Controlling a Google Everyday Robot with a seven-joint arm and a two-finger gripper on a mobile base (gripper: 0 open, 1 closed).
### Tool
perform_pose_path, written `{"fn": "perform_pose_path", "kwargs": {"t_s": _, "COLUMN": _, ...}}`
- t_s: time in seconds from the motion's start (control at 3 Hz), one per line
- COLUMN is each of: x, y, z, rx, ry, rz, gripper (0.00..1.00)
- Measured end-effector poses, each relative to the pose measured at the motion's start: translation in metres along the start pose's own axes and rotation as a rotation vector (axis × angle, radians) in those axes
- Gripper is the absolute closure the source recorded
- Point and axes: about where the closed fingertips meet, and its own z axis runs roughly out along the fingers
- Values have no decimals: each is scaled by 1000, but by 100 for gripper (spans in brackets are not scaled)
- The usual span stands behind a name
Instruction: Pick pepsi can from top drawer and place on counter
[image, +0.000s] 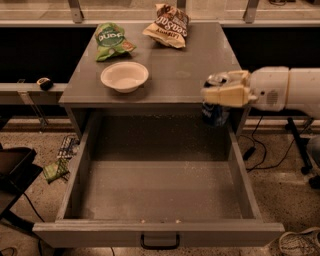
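Note:
My gripper (223, 93) comes in from the right and is shut on the pepsi can (215, 111), a dark blue can with a silver top. It holds the can in the air at the front right edge of the counter (180, 70), above the back right corner of the open top drawer (159, 190). The can's lower part hangs below the counter's edge. The drawer is pulled fully out, and its grey floor shows nothing inside.
On the counter stand a white bowl (124, 76), a green chip bag (111, 41) at the back left and a brown chip bag (168, 25) at the back middle. Cables and litter lie on the floor beside the cabinet.

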Motion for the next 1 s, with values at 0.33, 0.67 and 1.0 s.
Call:
{"fn": "perform_pose_path", "kwargs": {"t_s": 0.33, "x": -34, "y": -60, "z": 9, "rx": 76, "ry": -51, "rz": 85, "gripper": 100}}
{"fn": "perform_pose_path", "kwargs": {"t_s": 0.67, "x": -52, "y": -107, "z": 24, "rx": 157, "ry": -103, "rz": 124, "gripper": 100}}
{"fn": "perform_pose_path", "kwargs": {"t_s": 1.0, "x": -60, "y": -136, "z": 48, "rx": 188, "ry": -134, "rz": 78, "gripper": 100}}
